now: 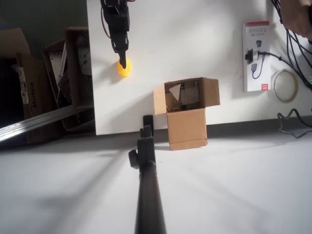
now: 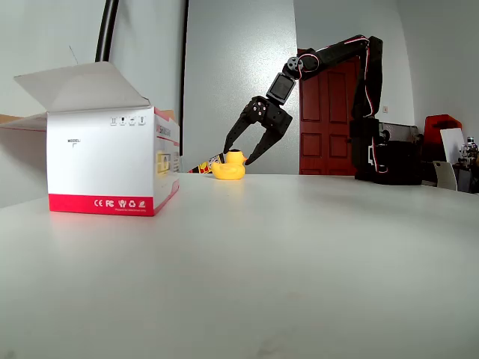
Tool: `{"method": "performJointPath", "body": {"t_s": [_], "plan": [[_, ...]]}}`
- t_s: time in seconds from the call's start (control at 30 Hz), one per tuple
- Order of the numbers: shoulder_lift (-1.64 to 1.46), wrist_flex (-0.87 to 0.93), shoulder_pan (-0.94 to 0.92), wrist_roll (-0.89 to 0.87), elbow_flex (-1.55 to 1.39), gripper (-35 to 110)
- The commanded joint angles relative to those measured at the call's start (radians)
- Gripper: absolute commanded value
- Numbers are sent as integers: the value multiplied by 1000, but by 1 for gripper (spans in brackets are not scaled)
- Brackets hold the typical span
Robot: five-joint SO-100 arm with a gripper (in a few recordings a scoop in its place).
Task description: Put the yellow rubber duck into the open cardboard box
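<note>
We take the white worktop [image 1: 195, 44] first; it carries everything that matters, and the open cardboard box [image 1: 186, 113] stands at its near edge in the overhead view, flaps spread, dark inside; a white and red carton [image 2: 112, 161] sits well apart from the box. The black arm [image 2: 352, 67] reaches out and down over the worktop; its gripper [image 2: 239, 155] hangs partly open — the jaws closing, one finger either side of the toy in the fixed view, neither plainly pressing on it. The yellow rubber duck [image 2: 229, 166] rests upright on the worktop, directly under the jaws and between their tips; in the overhead view the duck [image 1: 124, 69] shows just past the fingertip, up and to the left of the box and clearly apart from it. So the relation that counts, as we judge it: the duck lies straight below and inside the opening — the jaws need only come together, then the arm carries it toward the box, down and to the right in the overhead view.
</note>
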State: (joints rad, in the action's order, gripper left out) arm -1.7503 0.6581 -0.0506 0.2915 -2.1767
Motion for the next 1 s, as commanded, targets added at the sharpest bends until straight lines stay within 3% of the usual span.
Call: {"method": "performJointPath", "body": {"t_s": [0.0,0.67,0.97], "plan": [[9,-12,-21,-2,48,21],[-17,9,-12,5,54,8],[-179,225,52,-6,169,7]]}}
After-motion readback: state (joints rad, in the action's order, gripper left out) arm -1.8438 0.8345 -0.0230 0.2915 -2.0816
